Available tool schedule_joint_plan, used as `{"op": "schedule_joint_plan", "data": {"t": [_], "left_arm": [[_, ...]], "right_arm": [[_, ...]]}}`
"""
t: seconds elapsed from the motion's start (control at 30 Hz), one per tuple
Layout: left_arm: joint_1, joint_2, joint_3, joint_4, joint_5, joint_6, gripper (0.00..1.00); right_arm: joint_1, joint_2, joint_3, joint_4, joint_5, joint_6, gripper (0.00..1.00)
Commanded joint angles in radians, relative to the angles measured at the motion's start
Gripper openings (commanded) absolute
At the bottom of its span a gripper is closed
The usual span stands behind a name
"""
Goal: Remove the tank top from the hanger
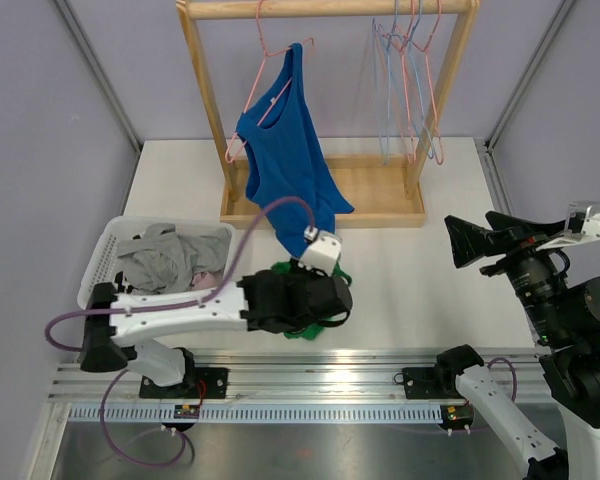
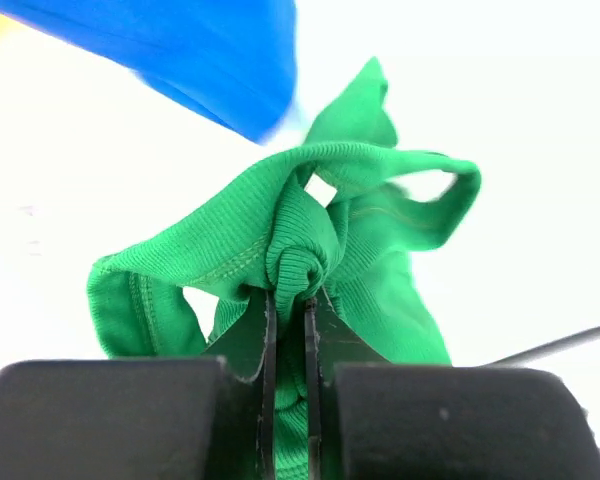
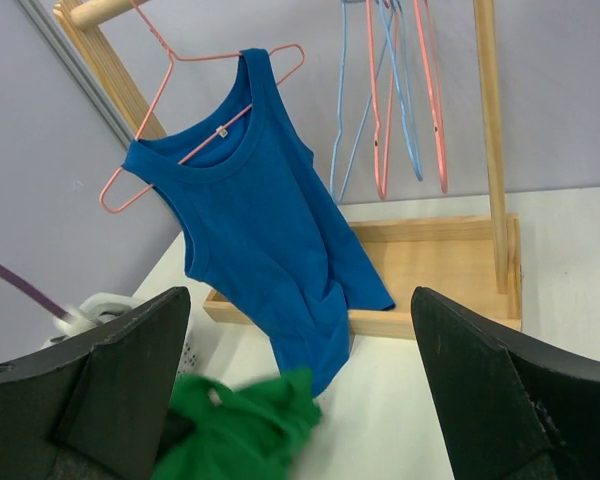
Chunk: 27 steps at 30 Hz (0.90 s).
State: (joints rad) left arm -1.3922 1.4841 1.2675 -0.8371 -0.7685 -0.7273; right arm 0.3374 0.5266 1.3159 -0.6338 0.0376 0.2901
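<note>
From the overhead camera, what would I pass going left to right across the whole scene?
White laundry basket → green garment → spare hangers on the rack → right tool, open.

On the left arm, white moulded link shells [image 1: 175,312] sit between black joint housings. A thin purple cable [image 1: 252,226] loops along them to a small white boxy wrist camera [image 1: 321,250], and the arm rises from a black base block [image 1: 192,385]. The blocky matte black left fingers [image 2: 110,420] have thin, flat inner plates. On the right arm, a white lower link [image 1: 502,408] meets bulky black ribbed joints [image 1: 570,330], and a second white wrist camera [image 1: 586,217] has its own purple lead. The wedge-shaped matte black right fingers [image 3: 500,390] are broad and tapering.
</note>
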Motion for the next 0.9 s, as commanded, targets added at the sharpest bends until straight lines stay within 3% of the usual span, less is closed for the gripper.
{"op": "schedule_joint_plan", "data": {"t": [0.0, 0.17, 0.23, 0.33, 0.43, 0.47, 0.53, 0.57, 0.67, 0.87], "left_arm": [[0.022, -0.129, 0.157, -0.329, -0.297, -0.116, 0.00], [0.128, -0.212, 0.279, -0.642, -0.414, -0.233, 0.00], [0.182, -0.263, 0.294, -0.684, -0.428, -0.247, 0.00], [0.326, -0.347, 0.274, -0.657, -0.414, -0.180, 0.00], [0.537, -0.448, 0.201, -0.495, -0.350, -0.002, 0.00], [0.682, -0.479, 0.155, -0.376, -0.256, 0.113, 0.00], [0.836, -0.531, 0.119, -0.282, -0.122, 0.195, 0.00], [0.977, -0.539, 0.078, -0.214, 0.002, 0.238, 0.00], [1.196, -0.494, 0.029, -0.143, 0.199, 0.276, 0.00], [1.485, -0.283, -0.164, -0.005, 0.557, 0.327, 0.02]], "right_arm": [[-0.005, -0.010, -0.024, 0.016, -0.016, 0.018, 0.99], [-0.005, -0.002, -0.032, 0.036, -0.030, 0.029, 1.00], [-0.003, 0.003, -0.030, 0.043, -0.035, 0.030, 1.00], [-0.003, 0.006, -0.027, 0.059, -0.033, 0.030, 0.99], [-0.005, 0.015, -0.024, 0.078, -0.063, 0.035, 0.99], [-0.003, 0.019, -0.023, 0.086, -0.071, 0.038, 1.00], [-0.005, 0.035, -0.027, 0.109, -0.093, 0.044, 0.99], [-0.003, 0.042, -0.029, 0.118, -0.102, 0.052, 0.99], [-0.003, 0.078, -0.037, 0.161, -0.149, 0.072, 0.99], [-0.003, 0.167, -0.037, 0.213, -0.284, 0.101, 1.00]]}}
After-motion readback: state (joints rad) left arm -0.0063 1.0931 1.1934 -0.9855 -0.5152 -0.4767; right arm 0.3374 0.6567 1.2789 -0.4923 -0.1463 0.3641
